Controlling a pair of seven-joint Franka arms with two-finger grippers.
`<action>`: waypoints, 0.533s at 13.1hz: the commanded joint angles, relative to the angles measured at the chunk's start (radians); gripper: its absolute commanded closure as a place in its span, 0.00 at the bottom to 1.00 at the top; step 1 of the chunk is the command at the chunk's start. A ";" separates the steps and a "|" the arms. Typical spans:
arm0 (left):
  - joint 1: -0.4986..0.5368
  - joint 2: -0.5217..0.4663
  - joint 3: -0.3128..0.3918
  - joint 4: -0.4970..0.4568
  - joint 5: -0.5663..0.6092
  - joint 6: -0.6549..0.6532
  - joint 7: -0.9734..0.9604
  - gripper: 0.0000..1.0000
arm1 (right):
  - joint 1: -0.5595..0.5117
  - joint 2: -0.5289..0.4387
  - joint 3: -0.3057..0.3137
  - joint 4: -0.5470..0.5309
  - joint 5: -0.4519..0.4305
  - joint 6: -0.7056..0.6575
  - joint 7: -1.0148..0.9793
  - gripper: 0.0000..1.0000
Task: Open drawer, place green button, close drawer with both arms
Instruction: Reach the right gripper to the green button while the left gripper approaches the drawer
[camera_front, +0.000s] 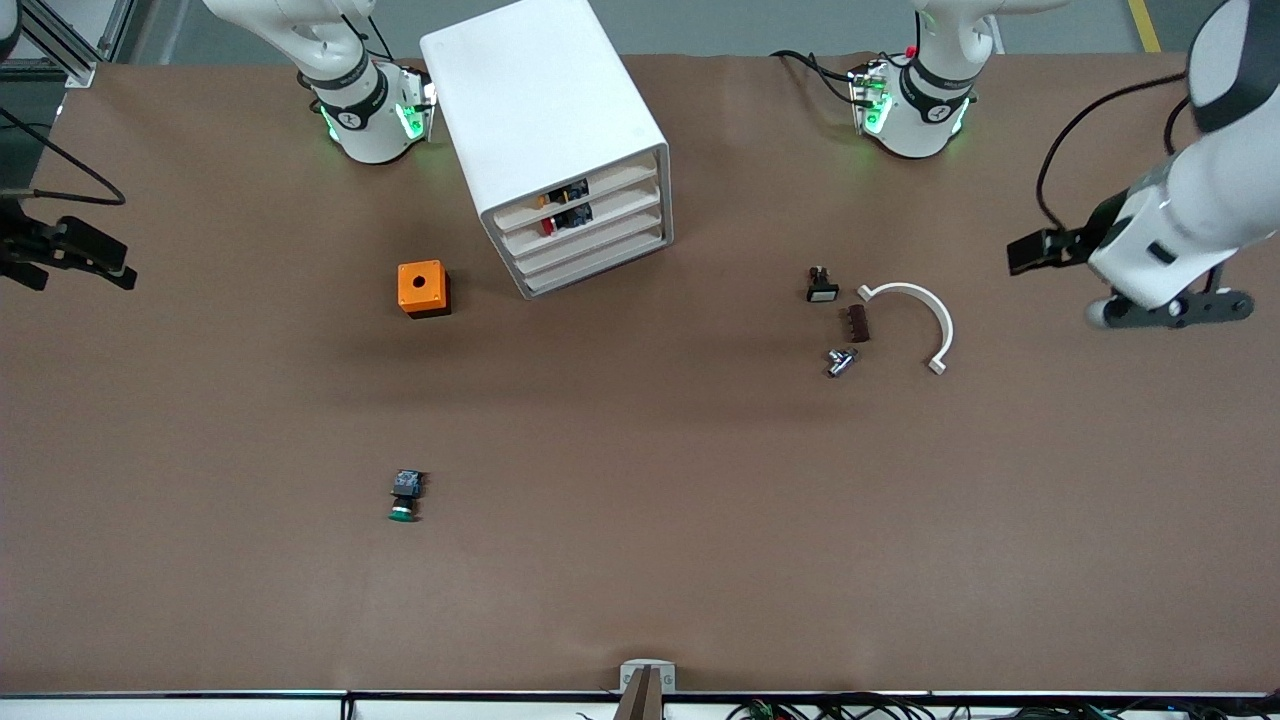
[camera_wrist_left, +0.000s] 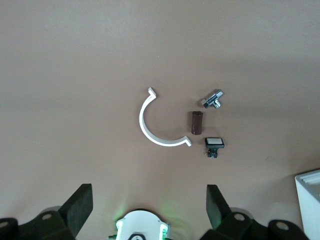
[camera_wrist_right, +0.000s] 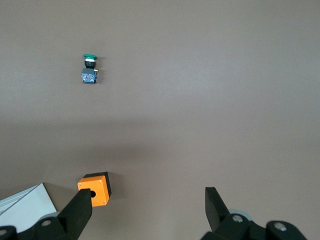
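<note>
The left gripper (camera_wrist_left: 147, 196) has its black jaws wide apart and empty, up over the brown counter (camera_front: 650, 450) at the left arm's end, at mid-height on the edge of the front view. The right gripper (camera_wrist_right: 147, 200) is spread just as wide, holding nothing, at the frame edge at the right arm's end.

Nothing looks started, so opening the drawer comes first. The shallow white tray drawer (camera_front: 600, 243), third down in the boxy white cabinet (camera_front: 545, 100) at the top centre of the frame, sits flush and shut. Its smooth, thin front lip probably offers little to catch, so one finger should hook it squarely and pull straight along the slide while the other arm steadies the light-looking cabinet.

The small push button with the round green cap and black, blue-grey body (camera_front: 404, 497) lies on its side in the lower half of the frame, toward the right arm's end. Grip its blocky body, since the rounded cap could roll.

An orange box with a round hole (camera_front: 423, 288) stands beside the cabinet. A white half-ring (camera_front: 925, 310) lies on the matte counter.
</note>
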 joint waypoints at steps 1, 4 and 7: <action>-0.041 0.159 -0.003 0.127 0.004 0.003 -0.124 0.00 | 0.032 0.101 0.007 0.017 -0.004 0.073 0.033 0.00; -0.110 0.261 -0.003 0.136 -0.022 0.130 -0.337 0.00 | 0.047 0.207 0.010 0.013 0.088 0.182 0.106 0.00; -0.200 0.351 -0.003 0.138 -0.022 0.240 -0.605 0.00 | 0.059 0.324 0.039 0.011 0.126 0.324 0.181 0.00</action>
